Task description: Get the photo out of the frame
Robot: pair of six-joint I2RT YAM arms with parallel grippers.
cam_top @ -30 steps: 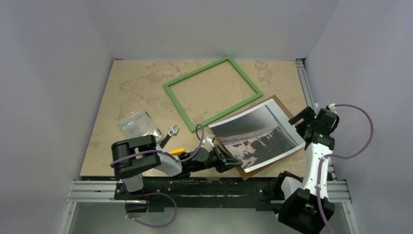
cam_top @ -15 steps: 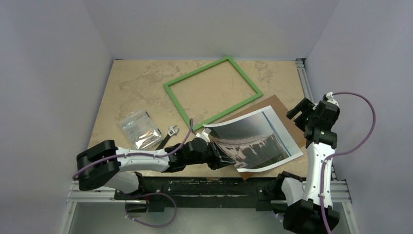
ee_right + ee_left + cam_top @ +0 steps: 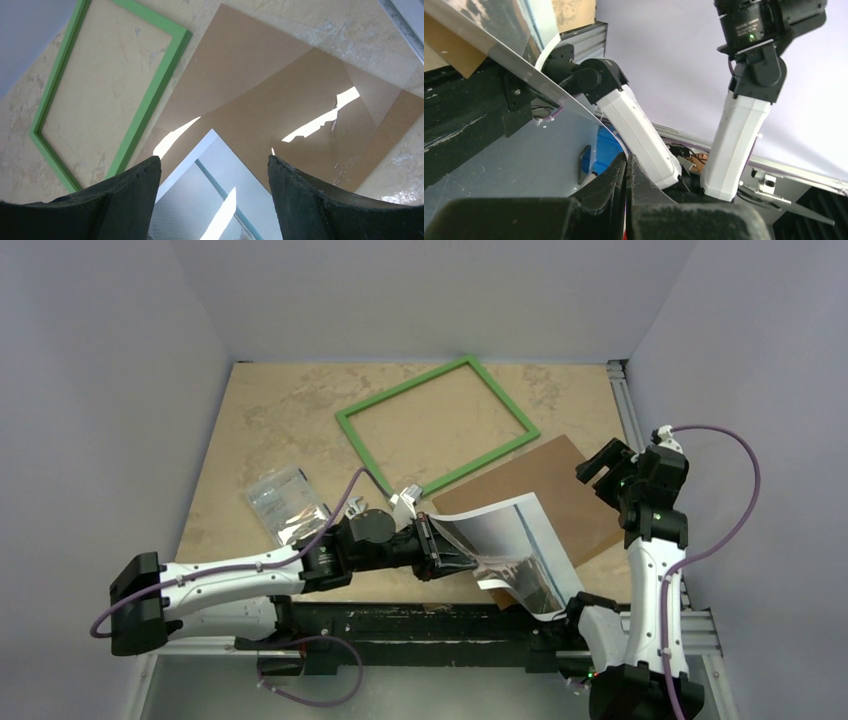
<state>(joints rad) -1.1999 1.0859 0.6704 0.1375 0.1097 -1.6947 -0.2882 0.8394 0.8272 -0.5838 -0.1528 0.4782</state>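
Left tool [image 3: 438, 546] was clamped on the photo's [image 3: 510, 535] near-left edge, at 6 o'clock on the counter [image 3: 270, 420]. The print was curled up off the brown backing board [image 3: 560, 490], presumably to peel it free. The frame [image 3: 404, 389] lay empty at 12 o'clock. The right tool [image 3: 600, 462] hung at 3 o'clock, jaws spread, grasping nothing, likely parked aside to leave the sheet room.

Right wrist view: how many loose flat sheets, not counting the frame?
3. A brown board right of the green frame; a clear pane lying on that board, seen by its glare; the photo at the bottom edge, overlapping the board. More could be hidden underneath.
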